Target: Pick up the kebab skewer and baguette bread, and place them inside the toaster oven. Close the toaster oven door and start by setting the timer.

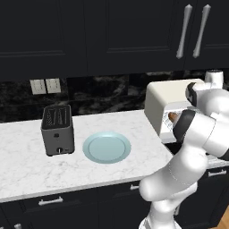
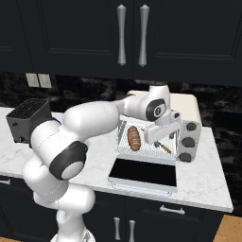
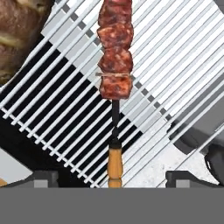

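The arm reaches forward and right from the base, its hand at the mouth of the oven (image 2: 189, 108), with the gripper (image 2: 161, 135) pointing down over the wire rack (image 2: 146, 144). In the hand view the two fingertips (image 3: 43, 178) stand wide apart at the bottom corners, nothing between them gripped; the skewer (image 3: 115, 65) lies on the rack in the gap, its yellowish handle end toward the camera and four reddish-brown meat chunks running away up the view. The bread (image 2: 134, 138), a golden-brown loaf with rounded ends, lies on the rack to the left of the skewer (image 2: 163, 147), apart from it. The door (image 2: 143, 172) is folded down flat in front of the oven, its dark glass facing up, close to the counter's (image 1: 27, 170) front edge. Three dark knobs (image 2: 188, 141) sit down the oven's right side, just beside the hand. To the left on the counter, a pale blue plate (image 1: 107, 147) sits beside a dark grey toaster (image 1: 57, 129), well apart from the oven, with open marble around them.
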Available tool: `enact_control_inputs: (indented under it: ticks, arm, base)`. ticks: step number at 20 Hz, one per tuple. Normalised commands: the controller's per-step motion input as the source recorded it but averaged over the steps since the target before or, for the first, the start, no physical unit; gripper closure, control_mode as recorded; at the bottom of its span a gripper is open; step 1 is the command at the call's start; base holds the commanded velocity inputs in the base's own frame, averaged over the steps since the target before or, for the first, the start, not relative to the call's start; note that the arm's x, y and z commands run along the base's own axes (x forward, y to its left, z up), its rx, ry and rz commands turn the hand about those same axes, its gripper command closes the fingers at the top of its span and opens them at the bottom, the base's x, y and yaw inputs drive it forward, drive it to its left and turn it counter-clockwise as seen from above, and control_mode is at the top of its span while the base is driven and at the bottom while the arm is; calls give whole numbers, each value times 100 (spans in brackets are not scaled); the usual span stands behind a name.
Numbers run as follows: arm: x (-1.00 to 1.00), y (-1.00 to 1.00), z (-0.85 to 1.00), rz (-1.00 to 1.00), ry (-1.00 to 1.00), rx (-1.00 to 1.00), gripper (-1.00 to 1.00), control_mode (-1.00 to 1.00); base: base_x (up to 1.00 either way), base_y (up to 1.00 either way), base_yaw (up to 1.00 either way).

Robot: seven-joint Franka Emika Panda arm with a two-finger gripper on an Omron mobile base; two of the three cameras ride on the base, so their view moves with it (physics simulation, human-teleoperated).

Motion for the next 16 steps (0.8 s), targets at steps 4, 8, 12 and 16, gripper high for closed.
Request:
enact_control_inputs:
  ticks: [4,8,12,16]
  arm:
    - [-83,-3,13,-12,0,4,-100,-100]
    - [-89,0,-7,-35,6,6,-100,-100]
    - [-38,0,-32,-48,8,7,-100,-100]
    - [-10,0,-49,-50,9,11,-100,-100]
  base:
    - [0,0,0]
    - [0,0,0]
    - [0,0,0]
    - [0,0,0]
